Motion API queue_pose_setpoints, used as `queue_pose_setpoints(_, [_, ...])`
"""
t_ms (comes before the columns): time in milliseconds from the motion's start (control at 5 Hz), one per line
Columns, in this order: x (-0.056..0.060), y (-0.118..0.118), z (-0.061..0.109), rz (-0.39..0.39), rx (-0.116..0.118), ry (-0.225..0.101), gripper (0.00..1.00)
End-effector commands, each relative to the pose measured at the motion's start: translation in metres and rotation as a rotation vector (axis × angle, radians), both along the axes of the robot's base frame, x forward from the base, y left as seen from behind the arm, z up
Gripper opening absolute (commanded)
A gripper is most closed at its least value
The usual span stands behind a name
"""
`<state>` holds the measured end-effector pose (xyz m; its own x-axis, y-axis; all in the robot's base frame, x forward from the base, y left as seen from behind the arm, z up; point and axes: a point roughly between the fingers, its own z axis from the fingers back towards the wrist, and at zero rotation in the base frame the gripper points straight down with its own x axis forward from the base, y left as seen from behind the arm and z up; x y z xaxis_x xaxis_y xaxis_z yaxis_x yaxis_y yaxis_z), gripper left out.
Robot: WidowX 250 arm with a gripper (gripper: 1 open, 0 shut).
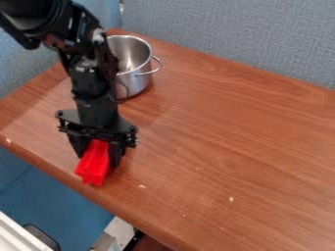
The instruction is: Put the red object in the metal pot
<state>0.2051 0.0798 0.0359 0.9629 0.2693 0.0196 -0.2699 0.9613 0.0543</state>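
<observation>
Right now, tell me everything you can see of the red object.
The red object is a bright red, elongated block that looks like plastic. It lies on the wooden table near the front edge, its long axis running diagonally toward that edge. The gripper points straight down over its upper end, jaws shut on it, hiding that part; the lower end sticks out toward the camera. It appears to rest on the table, not lifted. The metal pot stands apart, farther back. Surface detail is too small to tell.

shiny steel metal pot point(127, 61), plastic-looking glossy red object point(94, 165), smooth polished wood table point(236, 127)
</observation>
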Motion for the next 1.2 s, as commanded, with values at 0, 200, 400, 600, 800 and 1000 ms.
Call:
queue_pose_setpoints(0, [0.010, 0.003, 0.009, -0.044, 0.008, -0.034, 0.00])
queue_pose_setpoints(200, [0.014, 0.005, 0.009, -0.059, 0.004, -0.032, 1.00])
queue_pose_setpoints(400, [0.018, 0.010, 0.005, -0.064, 0.014, -0.028, 0.00])
queue_pose_setpoints(600, [0.023, 0.013, 0.009, -0.150, 0.016, -0.019, 0.00])
queue_pose_setpoints(800, [0.029, 0.015, 0.014, -0.232, 0.018, -0.012, 0.00])
queue_pose_setpoints(1000, [0.029, 0.015, 0.016, -0.301, 0.009, -0.020, 0.00])
